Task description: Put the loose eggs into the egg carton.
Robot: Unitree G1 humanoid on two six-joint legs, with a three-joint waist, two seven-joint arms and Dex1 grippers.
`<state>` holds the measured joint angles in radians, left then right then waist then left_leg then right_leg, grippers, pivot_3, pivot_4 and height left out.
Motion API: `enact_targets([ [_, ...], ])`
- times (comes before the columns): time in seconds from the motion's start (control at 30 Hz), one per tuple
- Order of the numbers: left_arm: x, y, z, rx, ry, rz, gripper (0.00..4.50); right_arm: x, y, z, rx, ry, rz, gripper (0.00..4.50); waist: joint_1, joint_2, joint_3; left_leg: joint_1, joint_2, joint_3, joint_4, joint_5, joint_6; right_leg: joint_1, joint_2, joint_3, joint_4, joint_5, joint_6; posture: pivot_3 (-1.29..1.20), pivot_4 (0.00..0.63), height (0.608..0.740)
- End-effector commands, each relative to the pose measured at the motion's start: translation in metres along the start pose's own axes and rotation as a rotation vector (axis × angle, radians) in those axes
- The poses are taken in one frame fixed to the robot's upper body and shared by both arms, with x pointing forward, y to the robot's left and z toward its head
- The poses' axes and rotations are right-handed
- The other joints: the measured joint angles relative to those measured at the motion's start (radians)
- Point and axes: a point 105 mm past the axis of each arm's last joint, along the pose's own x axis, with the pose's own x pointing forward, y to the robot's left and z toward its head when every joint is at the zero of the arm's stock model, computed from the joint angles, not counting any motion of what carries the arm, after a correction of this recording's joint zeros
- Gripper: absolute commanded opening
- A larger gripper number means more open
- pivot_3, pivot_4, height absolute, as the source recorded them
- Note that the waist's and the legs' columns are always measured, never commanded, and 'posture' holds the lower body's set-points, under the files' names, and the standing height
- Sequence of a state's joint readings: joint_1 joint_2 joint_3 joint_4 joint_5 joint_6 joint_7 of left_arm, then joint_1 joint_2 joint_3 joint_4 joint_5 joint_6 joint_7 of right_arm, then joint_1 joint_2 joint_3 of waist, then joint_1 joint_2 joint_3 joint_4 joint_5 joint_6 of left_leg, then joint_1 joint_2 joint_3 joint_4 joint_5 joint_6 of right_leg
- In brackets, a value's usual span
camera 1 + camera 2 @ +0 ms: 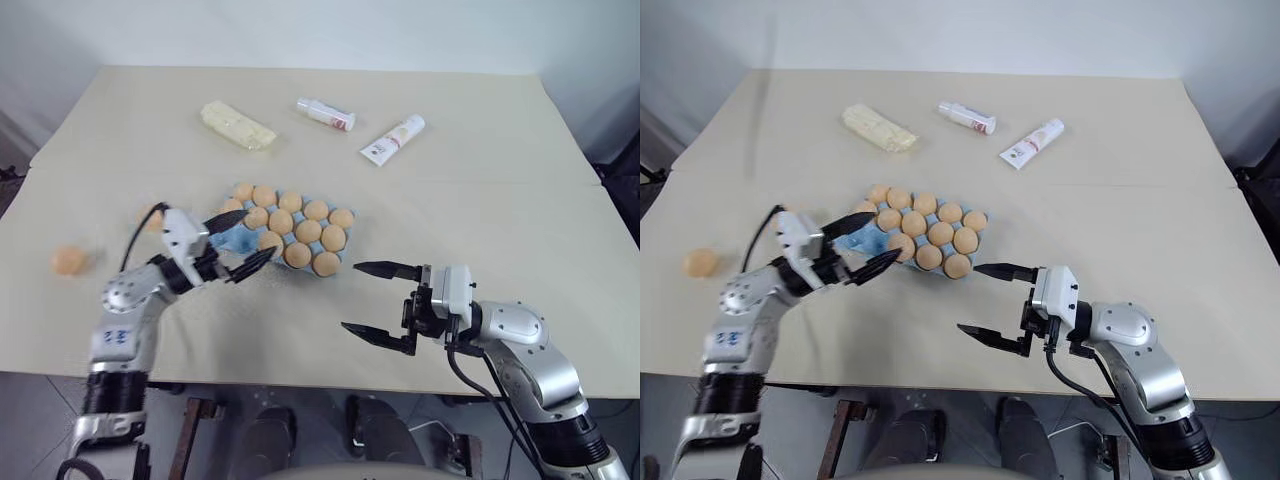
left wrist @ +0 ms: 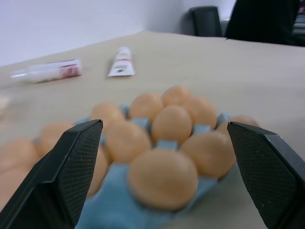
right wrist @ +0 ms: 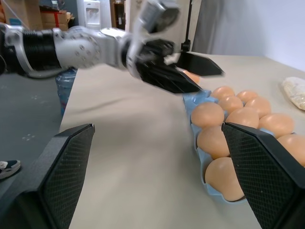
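Hovering spread and empty at the egg carton [image 1: 243,239], the left pincer [image 1: 240,245] points almost sideways, not squarely down over the loose egg [image 1: 68,261]; right pincer [image 1: 381,302] spread.

No text, brand or number can be read with certainty. The white tube [image 1: 392,139] on the far part of the table carries a label with coloured print, but the letters are too small to make out; in the left wrist view the same tube [image 2: 121,62] shows only a blurred mark. The small white bottle [image 1: 326,114] beside it has a red and white label, also not readable. On the left arm [image 1: 118,335] there is a small sticker with dark characters that look like digits, but I cannot tell which ones they are.
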<state>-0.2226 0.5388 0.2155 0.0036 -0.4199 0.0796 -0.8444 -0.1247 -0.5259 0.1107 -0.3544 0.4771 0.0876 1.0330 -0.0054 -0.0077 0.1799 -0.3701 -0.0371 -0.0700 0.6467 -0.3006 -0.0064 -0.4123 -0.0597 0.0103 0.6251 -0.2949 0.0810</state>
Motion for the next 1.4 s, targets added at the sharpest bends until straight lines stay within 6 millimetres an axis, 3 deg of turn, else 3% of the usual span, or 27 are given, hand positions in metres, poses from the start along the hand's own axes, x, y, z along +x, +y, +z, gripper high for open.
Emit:
enact_targets([
  [0.03, -0.051, 0.023, 0.011, 0.05, 0.021, 0.144, 4.47, 0.0, 0.001, 0.009, -0.019, -0.03, 0.029, 4.5, 0.0, 0.0, 0.0, 0.0, 0.0, 0.0, 0.0, 0.0, 0.0, 0.0, 0.0, 0.0, 0.0, 0.0, 0.0, 0.0, 0.15, 0.74],
  [0.17, -0.107, 0.043, 0.006, 0.078, 0.072, 0.365, 4.47, 0.001, 0.001, 0.009, -0.017, -0.032, 0.045, 4.5, 0.011, 0.0, 0.0, 0.0, 0.001, -0.001, 0.0, 0.0, 0.0, 0.001, -0.001, -0.001, -0.001, -0.001, -0.001, 0.0, 0.15, 0.74],
  [0.3, -0.162, 0.051, -0.008, 0.039, 0.136, 0.573, 4.47, 0.002, 0.0, 0.009, -0.017, -0.037, 0.047, 4.5, 0.015, 0.0, 0.0, 0.0, 0.0, -0.001, 0.0, -0.001, 0.002, 0.002, -0.002, -0.001, -0.004, -0.001, -0.001, 0.0, 0.15, 0.74],
  [0.43, -0.182, 0.05, -0.016, -0.015, 0.134, 0.667, 4.47, 0.002, -0.001, 0.009, -0.016, -0.038, 0.043, 4.5, 0.026, 0.0, 0.0, 0.0, 0.001, -0.001, -0.001, -0.001, 0.002, 0.002, -0.002, -0.001, -0.005, -0.001, -0.002, 0.0, 0.15, 0.74],
  [0.57, -0.165, 0.046, -0.021, -0.033, 0.125, 0.647, 4.47, 0.002, -0.001, 0.01, -0.015, -0.04, 0.04, 4.5, 0.032, 0.0, 0.0, -0.001, 0.001, -0.001, 0.0, -0.001, 0.002, 0.002, -0.002, -0.001, -0.005, -0.001, -0.002, 0.0, 0.15, 0.74],
  [0.73, -0.14, 0.06, -0.022, -0.073, 0.11, 0.663, 4.47, 0.0, -0.003, 0.011, -0.02, -0.034, 0.028, 4.5, 0.03, 0.0, 0.0, 0.0, 0.001, -0.001, 0.0, -0.001, 0.002, 0.002, -0.002, -0.001, -0.004, -0.001, -0.002, 0.0, 0.15, 0.74],
  [0.9, -0.089, 0.091, -0.024, -0.112, 0.106, 0.655, 4.47, -0.001, -0.004, 0.011, -0.026, -0.026, 0.018, 4.5, 0.032, 0.0, 0.0, -0.001, 0.0, -0.001, 0.0, -0.001, 0.002, 0.002, -0.001, -0.002, -0.004, 0.0, -0.001, 0.0, 0.15, 0.74],
  [1.0, -0.053, 0.112, -0.035, -0.153, 0.169, 0.639, 4.47, -0.001, -0.006, 0.012, -0.035, -0.024, 0.009, 4.5, 0.033, -0.001, 0.0, -0.001, -0.002, -0.002, 0.001, -0.001, 0.002, 0.002, -0.001, -0.003, -0.002, 0.0, 0.0, 0.0, 0.15, 0.74],
  [1.17, -0.026, 0.132, -0.041, -0.155, 0.224, 0.642, 4.47, 0.0, -0.008, 0.012, -0.039, -0.028, -0.009, 4.5, 0.007, -0.002, -0.001, -0.001, -0.002, 0.002, -0.001, -0.001, 0.001, -0.001, -0.001, 0.0, -0.003, 0.001, 0.002, 0.0, 0.15, 0.74],
  [1.33, -0.02, 0.141, -0.051, -0.141, 0.299, 0.674, 4.47, 0.001, -0.006, 0.012, -0.036, -0.032, -0.017, 4.5, 0.003, -0.003, 0.0, -0.003, -0.001, 0.001, -0.001, -0.001, 0.001, -0.002, 0.0, -0.001, -0.003, 0.001, 0.002, 0.0, 0.15, 0.74],
  [1.4, -0.019, 0.142, -0.051, -0.153, 0.287, 0.669, 4.05, 0.001, -0.007, 0.012, -0.034, -0.034, -0.029, 4.5, 0.003, -0.003, 0.0, -0.003, -0.002, 0.002, 0.0, -0.001, 0.001, -0.002, 0.0, -0.001, -0.002, 0.001, 0.002, 0.0, 0.15, 0.74],
])
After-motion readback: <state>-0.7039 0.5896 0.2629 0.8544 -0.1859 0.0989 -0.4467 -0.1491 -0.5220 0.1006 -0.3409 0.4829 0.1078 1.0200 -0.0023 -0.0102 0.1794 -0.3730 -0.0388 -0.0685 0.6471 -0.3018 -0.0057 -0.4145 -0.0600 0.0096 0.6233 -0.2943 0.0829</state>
